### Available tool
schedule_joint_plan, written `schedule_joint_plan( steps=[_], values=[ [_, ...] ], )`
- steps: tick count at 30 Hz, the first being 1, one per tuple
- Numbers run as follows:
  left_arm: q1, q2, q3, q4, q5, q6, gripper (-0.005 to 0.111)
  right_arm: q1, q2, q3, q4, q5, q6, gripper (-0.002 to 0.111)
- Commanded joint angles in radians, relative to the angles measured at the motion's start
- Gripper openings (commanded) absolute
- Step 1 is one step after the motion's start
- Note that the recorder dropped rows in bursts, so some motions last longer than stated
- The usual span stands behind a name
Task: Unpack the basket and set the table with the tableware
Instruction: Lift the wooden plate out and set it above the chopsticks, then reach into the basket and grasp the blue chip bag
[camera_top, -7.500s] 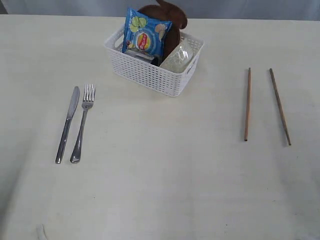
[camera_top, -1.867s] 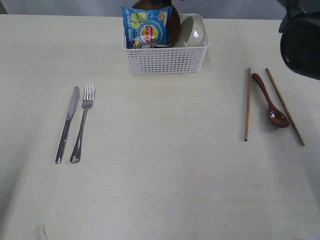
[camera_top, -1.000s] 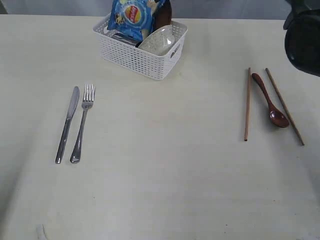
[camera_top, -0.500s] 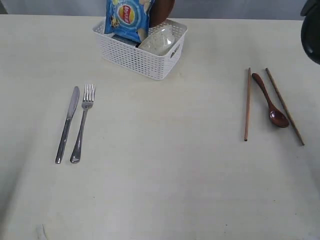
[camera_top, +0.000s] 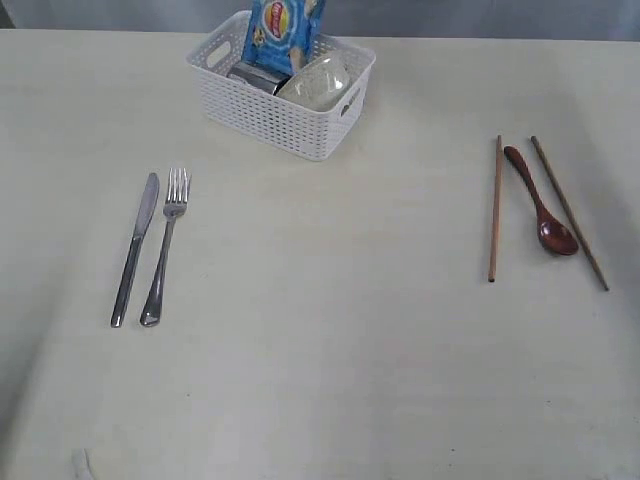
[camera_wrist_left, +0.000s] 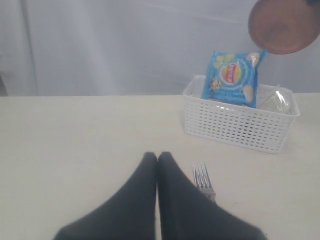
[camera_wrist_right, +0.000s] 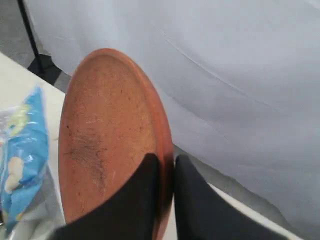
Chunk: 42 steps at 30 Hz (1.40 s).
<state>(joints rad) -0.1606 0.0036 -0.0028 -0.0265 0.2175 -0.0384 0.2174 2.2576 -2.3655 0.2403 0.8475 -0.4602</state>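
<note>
"So what changed just now?"

"Half a second back the brown plate (camera_wrist_right: 110, 130) still poked up behind the chip bag (camera_top: 283, 30) in the basket (camera_top: 285, 115). Now it's gone from the exterior view altogether. The left wrist view shows it up in the air, clear above the basket."

"Who has it?"

"The right gripper (camera_wrist_right: 167, 167). Its jaws are nearly together, pinching the rim with the plate on edge. The left gripper (camera_wrist_left: 157, 160) is closed on nothing, well up over the table (camera_top: 320, 380)."

"And the bag?"

"It's shifted and stands straighter than it did."

"What's left to do?"

"The bowl (camera_top: 318, 80) and steel mug (camera_top: 255, 75) are still inside with the bag. The knife (camera_top: 135, 248) lies beside the fork on the left, and the spoon (camera_top: 540, 205) sits between the two chopsticks (camera_top: 494, 208) on the right. I'd judge the plate step half done — it wants carrying down to the table and laying flat, and a rim pinch like that might let it swing"
</note>
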Motion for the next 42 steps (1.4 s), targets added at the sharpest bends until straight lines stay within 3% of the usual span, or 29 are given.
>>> schedule_joint_plan(
  steps=[1,13,26,28,30,32,35,39,40,42],
  values=[
    [-0.001,-0.004,0.003,-0.001,-0.006,0.000,0.000,-0.099,-0.022,-0.006,-0.020,0.109,0.069,-0.001],
    [-0.001,-0.004,0.003,-0.005,-0.006,0.000,0.000,-0.358,0.124,-0.006,0.161,0.302,0.114,-0.001],
    [-0.001,-0.004,0.003,-0.005,-0.006,0.000,0.000,-0.402,0.364,-0.006,0.195,0.283,0.153,0.000],
    [-0.001,-0.004,0.003,-0.005,-0.006,0.000,0.000,-0.402,0.362,-0.006,0.177,0.280,0.160,0.009],
    [-0.001,-0.004,0.003,-0.005,-0.006,0.000,0.000,-0.405,0.345,-0.006,0.177,0.282,0.160,0.036],
    [-0.001,-0.004,0.003,-0.005,-0.006,0.000,0.000,-0.407,0.321,-0.006,0.177,0.284,0.160,0.052],
    [-0.001,-0.004,0.003,-0.005,-0.006,0.000,0.000,-0.407,0.251,-0.006,0.227,0.284,0.142,0.049],
    [-0.001,-0.004,0.003,-0.005,-0.006,0.000,0.000,-0.394,0.160,-0.006,0.532,0.312,-0.032,0.049],
    [-0.001,-0.004,0.003,-0.005,-0.006,0.000,0.000,-0.371,0.141,-0.006,0.630,0.336,-0.075,0.049],
    [-0.001,-0.004,0.003,-0.005,-0.006,0.000,0.000,-0.316,0.121,-0.006,0.644,0.339,-0.090,0.049]
  ],
)
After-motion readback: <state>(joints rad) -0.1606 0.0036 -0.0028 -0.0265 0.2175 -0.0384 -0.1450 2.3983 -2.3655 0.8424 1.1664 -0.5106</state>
